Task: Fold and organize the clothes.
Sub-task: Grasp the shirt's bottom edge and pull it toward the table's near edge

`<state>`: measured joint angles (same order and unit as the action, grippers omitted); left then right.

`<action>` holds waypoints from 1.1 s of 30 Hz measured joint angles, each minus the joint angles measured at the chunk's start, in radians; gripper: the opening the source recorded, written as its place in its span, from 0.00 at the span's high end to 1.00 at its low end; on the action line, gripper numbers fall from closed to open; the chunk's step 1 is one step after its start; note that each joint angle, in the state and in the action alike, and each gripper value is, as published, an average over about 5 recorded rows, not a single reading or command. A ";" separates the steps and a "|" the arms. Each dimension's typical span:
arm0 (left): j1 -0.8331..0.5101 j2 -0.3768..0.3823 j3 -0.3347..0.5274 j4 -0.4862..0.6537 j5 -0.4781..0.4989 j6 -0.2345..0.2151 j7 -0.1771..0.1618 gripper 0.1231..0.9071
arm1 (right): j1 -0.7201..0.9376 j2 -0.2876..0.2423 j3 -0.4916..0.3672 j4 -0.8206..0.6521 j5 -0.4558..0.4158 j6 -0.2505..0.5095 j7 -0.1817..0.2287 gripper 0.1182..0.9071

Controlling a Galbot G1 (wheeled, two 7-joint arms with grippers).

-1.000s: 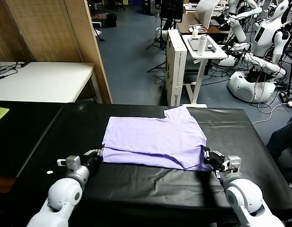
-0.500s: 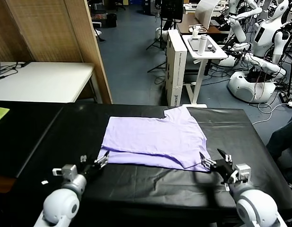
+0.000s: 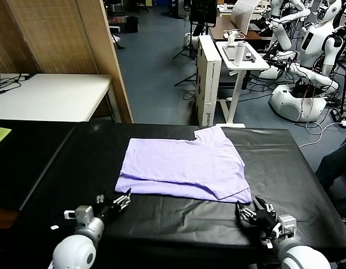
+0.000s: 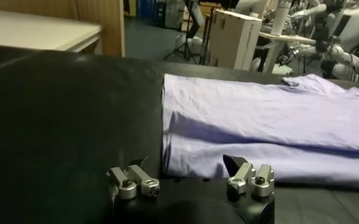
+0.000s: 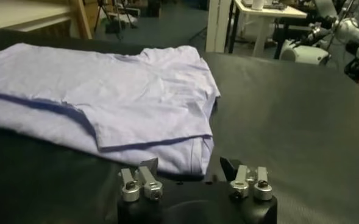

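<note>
Lavender T-shirt [image 3: 184, 170] lies folded flat in the middle of the black worktop [image 3: 285, 162]. I see my left gripper [image 3: 118, 203] just before its near left corner, fingers spread and holding nothing. My right gripper [image 3: 256, 212] sits near the near right corner, fingers apart, also empty.
</note>
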<state>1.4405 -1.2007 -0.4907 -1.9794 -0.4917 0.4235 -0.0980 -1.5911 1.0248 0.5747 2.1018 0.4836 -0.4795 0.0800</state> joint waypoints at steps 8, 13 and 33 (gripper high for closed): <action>0.003 0.004 -0.005 0.005 -0.005 0.000 -0.001 0.52 | -0.022 0.000 -0.001 0.018 -0.002 -0.010 0.005 0.95; 0.018 0.017 -0.017 -0.007 -0.009 0.009 -0.007 0.89 | -0.053 0.006 0.008 0.055 -0.001 -0.039 0.029 0.97; 0.279 0.045 -0.107 -0.197 0.002 0.020 -0.042 0.96 | -0.205 0.025 0.028 0.229 -0.052 -0.149 0.059 0.97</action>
<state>1.7195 -1.1558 -0.5976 -2.1761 -0.4900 0.4435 -0.1396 -1.7961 1.0502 0.6032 2.3312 0.4315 -0.6285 0.1394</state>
